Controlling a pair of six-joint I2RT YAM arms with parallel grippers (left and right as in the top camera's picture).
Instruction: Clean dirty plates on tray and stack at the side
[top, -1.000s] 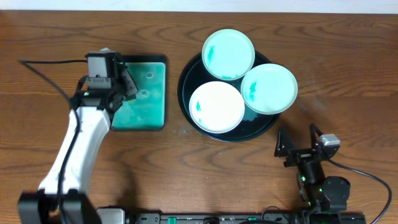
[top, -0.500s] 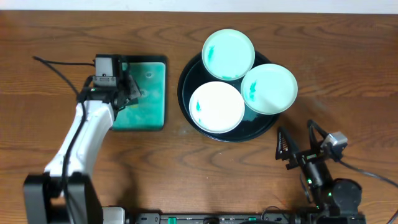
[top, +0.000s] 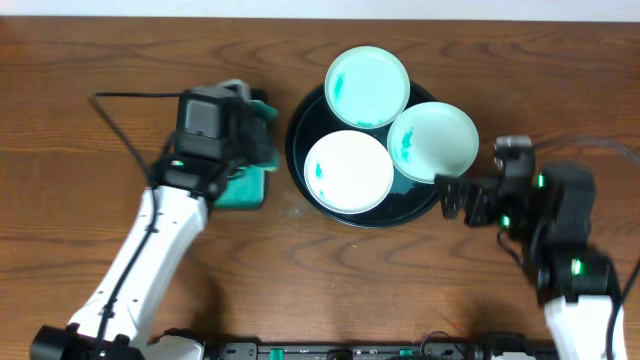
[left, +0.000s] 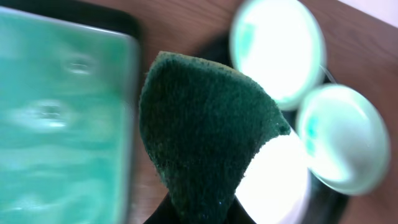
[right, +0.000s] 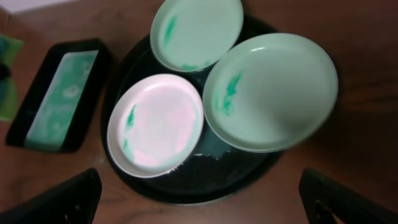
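Though my left end effector (left: 200, 214) grips the green sponge (left: 199, 130) and my right end effector (top: 455, 197) stands open, all three smeared plates (top: 347, 170) sit in the black pan (top: 298, 135), none stacked.

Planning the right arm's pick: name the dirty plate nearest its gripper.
The rightmost plate, overlapping the black pan's right rim; the other two plates lie farther from the right gripper.

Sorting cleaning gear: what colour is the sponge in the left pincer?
Dark green. The sponge shows best in the left wrist view.
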